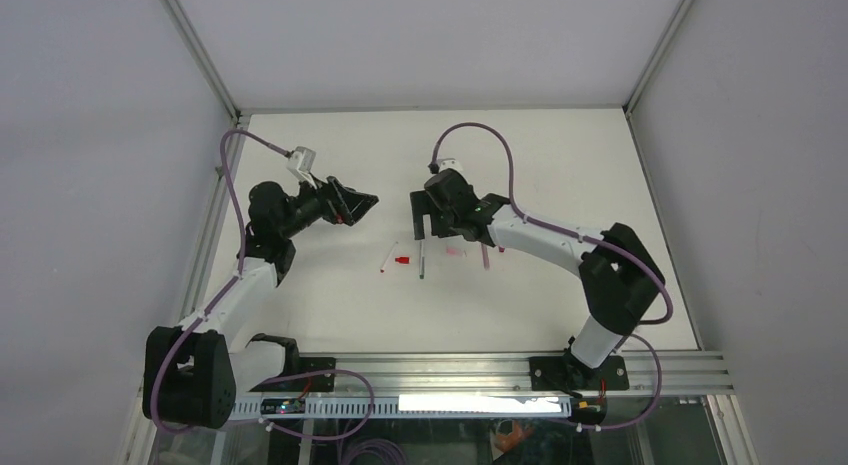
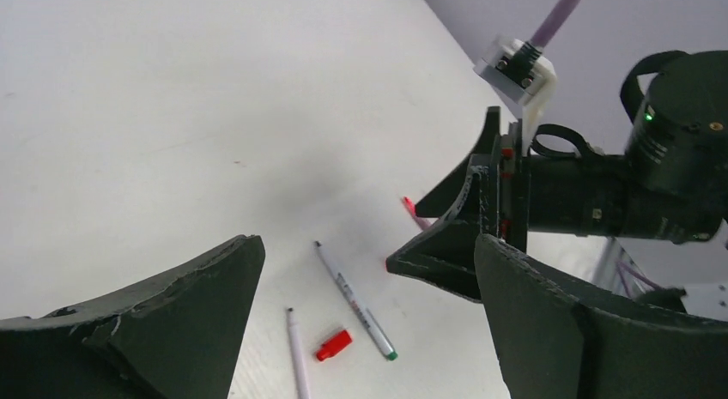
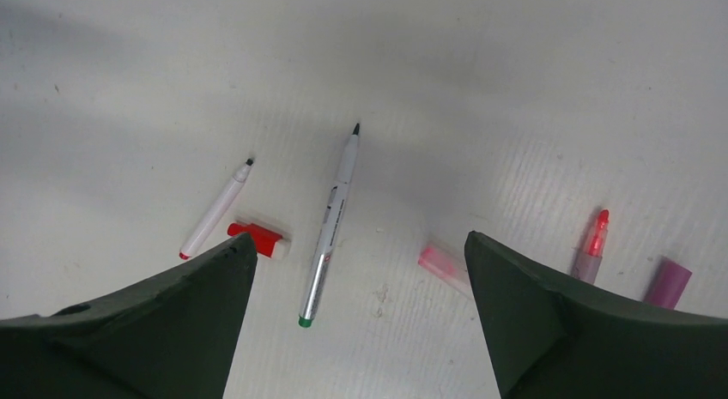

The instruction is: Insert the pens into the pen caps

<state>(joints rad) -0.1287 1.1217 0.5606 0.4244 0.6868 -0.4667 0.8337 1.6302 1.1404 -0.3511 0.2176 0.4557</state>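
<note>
Several pens and caps lie loose on the white table between my grippers. A white pen with a red end [image 1: 387, 257] [image 3: 215, 210] lies leftmost, with a red cap [image 1: 402, 259] [image 3: 255, 238] [image 2: 333, 345] beside it. A white pen with a green end [image 1: 421, 260] [image 3: 330, 227] [image 2: 354, 300] is to their right. Further right are a pale pink cap [image 1: 455, 252] [image 3: 442, 264], an uncapped pink pen [image 1: 485, 257] [image 3: 591, 244] and a magenta cap [image 3: 668, 283]. My left gripper [image 1: 358, 200] [image 2: 367, 244] is open, empty and left of the pens. My right gripper [image 1: 425, 223] [image 3: 360, 236] is open and empty, hovering above the green-ended pen.
The table [image 1: 540, 165] is walled by grey panels with aluminium corner posts. An aluminium rail [image 1: 450, 370] runs along the near edge at the arm bases. In the left wrist view the right gripper's fingers [image 2: 446, 236] and wrist stand close behind the pens.
</note>
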